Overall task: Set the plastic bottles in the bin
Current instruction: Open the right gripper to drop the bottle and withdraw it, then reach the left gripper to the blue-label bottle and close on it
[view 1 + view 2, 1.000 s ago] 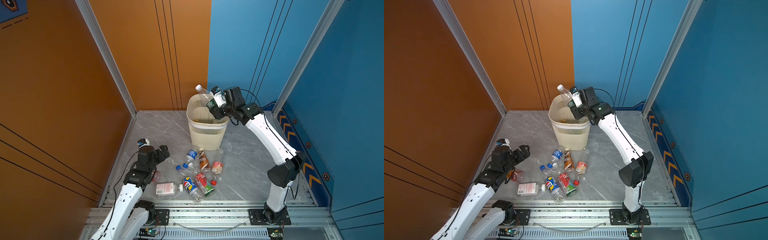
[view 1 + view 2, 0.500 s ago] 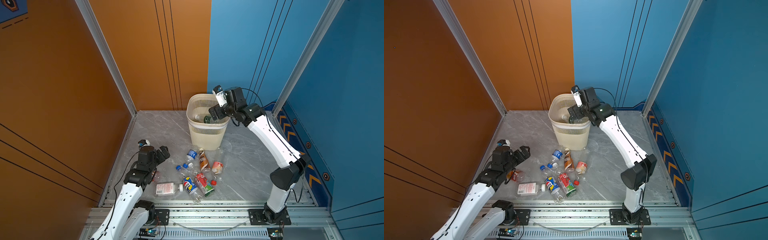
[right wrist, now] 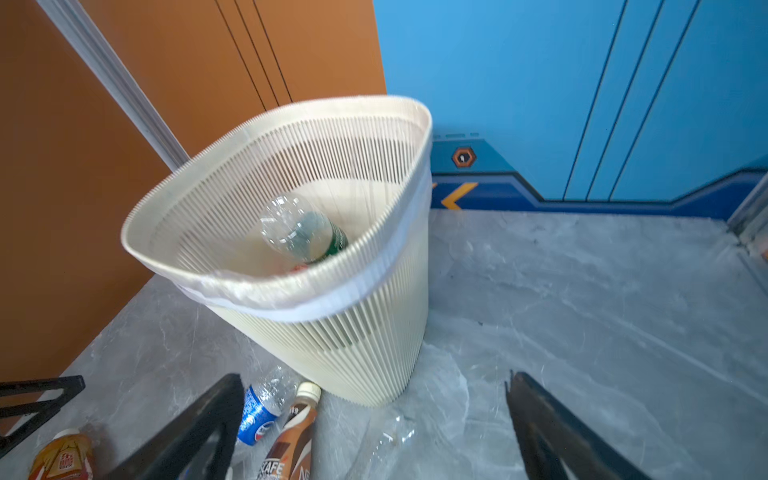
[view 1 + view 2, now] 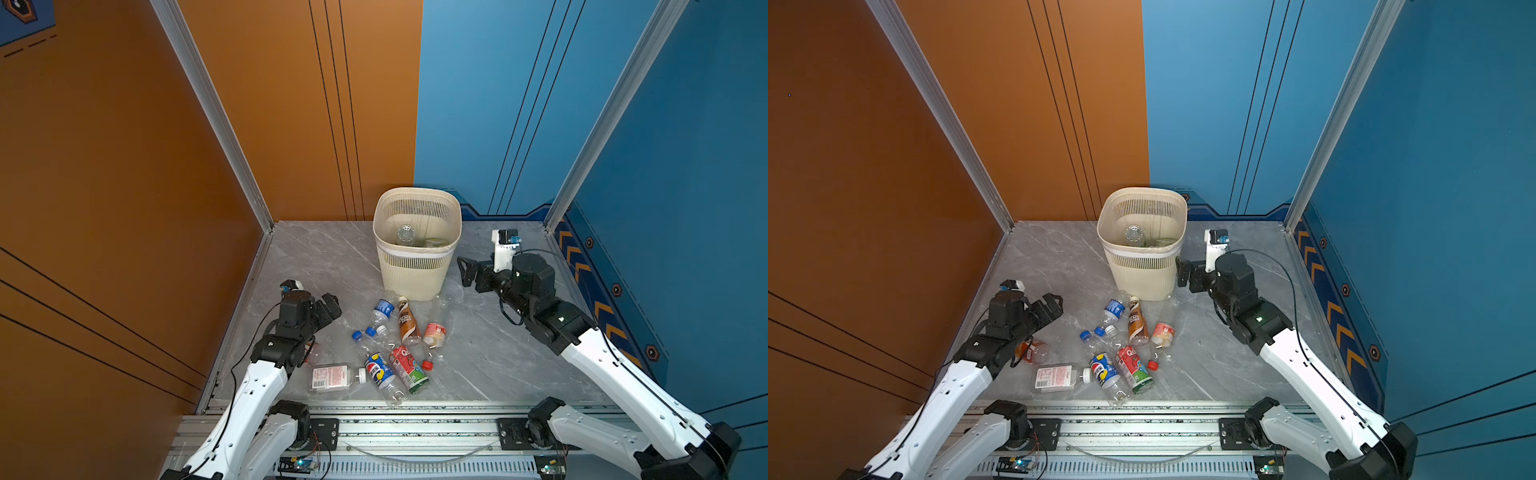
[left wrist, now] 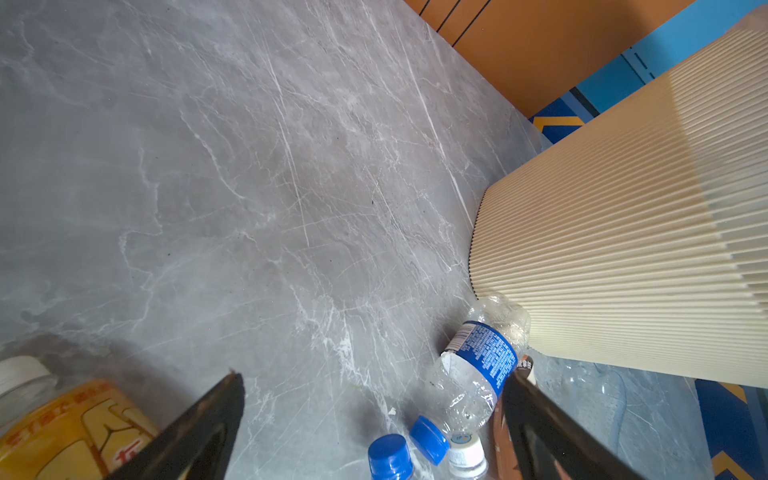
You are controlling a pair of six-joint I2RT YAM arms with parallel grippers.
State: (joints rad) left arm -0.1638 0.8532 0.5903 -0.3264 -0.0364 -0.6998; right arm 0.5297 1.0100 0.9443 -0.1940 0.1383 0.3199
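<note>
Right gripper (image 4: 462,270): jaws wide apart, nothing held, hanging just right of the bin (image 4: 415,274) and about level with its rim. One clear bottle (image 4: 405,235) lies inside the bin, base up. Left gripper (image 4: 332,307): jaws wide apart, empty, low at the left of the floor (image 4: 490,357); the loose bottles (image 4: 407,328) lie clustered to its right, near side of the bin, the blue-label one (image 5: 482,353) touching the bin's foot.

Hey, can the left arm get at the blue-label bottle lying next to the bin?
Probably yes. The left gripper is open and empty, and only bare floor separates it from the blue-label bottle beside the bin.
</note>
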